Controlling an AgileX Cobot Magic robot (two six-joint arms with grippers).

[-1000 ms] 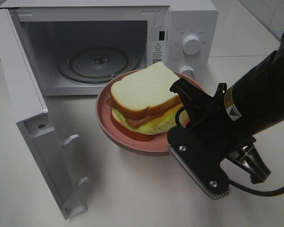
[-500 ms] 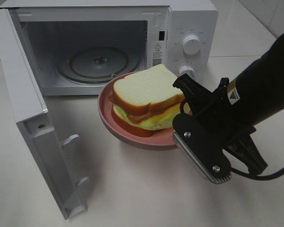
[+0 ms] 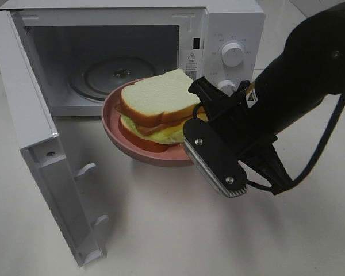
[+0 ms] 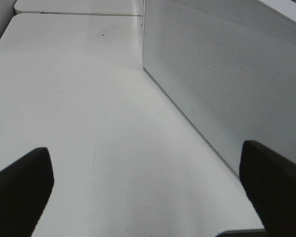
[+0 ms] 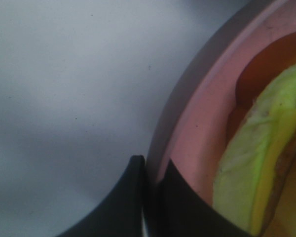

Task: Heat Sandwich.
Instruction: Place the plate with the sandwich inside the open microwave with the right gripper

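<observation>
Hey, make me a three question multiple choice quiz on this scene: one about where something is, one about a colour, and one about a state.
1. Where is the plate with the sandwich, relative to the microwave?
A) Inside, on the turntable
B) Just in front of the open cavity
C) On top of it

2. What colour is the plate?
A) Pink
B) Blue
C) Green

3. How are the fingers of the right gripper?
A) Spread wide, touching nothing
B) Closed on the bread
C) Shut on the plate's rim

Answers:
1 B, the high view shows it outside the opening.
2 A, its rim is pink in both views.
3 C, the right wrist view shows both fingers pinching the rim.
</observation>
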